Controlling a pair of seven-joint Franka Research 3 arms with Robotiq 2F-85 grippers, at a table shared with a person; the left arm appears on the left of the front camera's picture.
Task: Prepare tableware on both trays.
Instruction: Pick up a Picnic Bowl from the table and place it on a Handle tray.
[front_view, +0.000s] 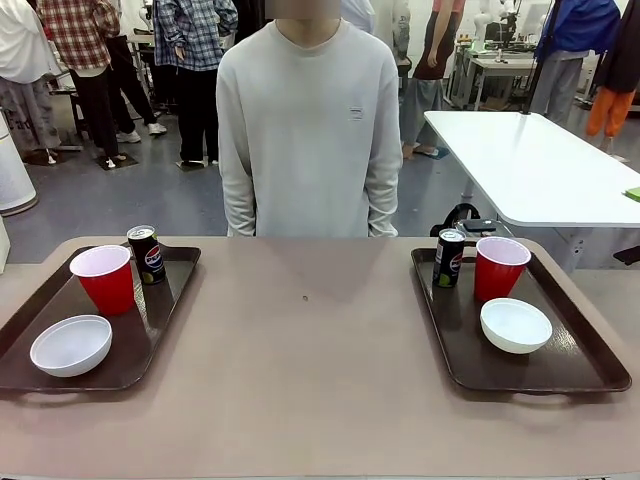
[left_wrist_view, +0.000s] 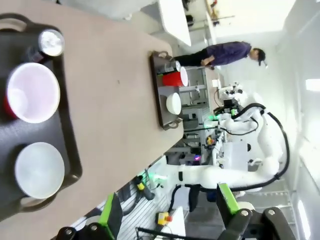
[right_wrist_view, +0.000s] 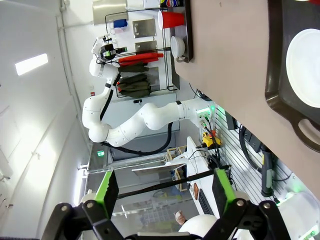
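Across the middle of the front view stretches the broad beige table, with a person in a pale grey sweatshirt standing at its far edge, arms down. On the table's left side lies a large dark brown rectangular plastic tray with a raised rim and loop handles, and its matching twin, the right tray, lies well apart on the right side. On the left tray a red plastic cup with a white inside stands upright near the far end, a slim dark soda can with a Pepsi logo just beside it toward the table's middle, and a small round white bowl sits nearer the robot. On the right tray the second red cup stands upright with the second dark can just beside it on the side toward the middle, and the second white bowl rests in front of the cup. In the left wrist view the left gripper hangs off the table's edge with its green-padded fingers spread wide and nothing between them; the left tray, cup, can and bowl show beyond it. In the right wrist view the right gripper likewise stands released, fingers apart and empty, beside the right tray's handle end.
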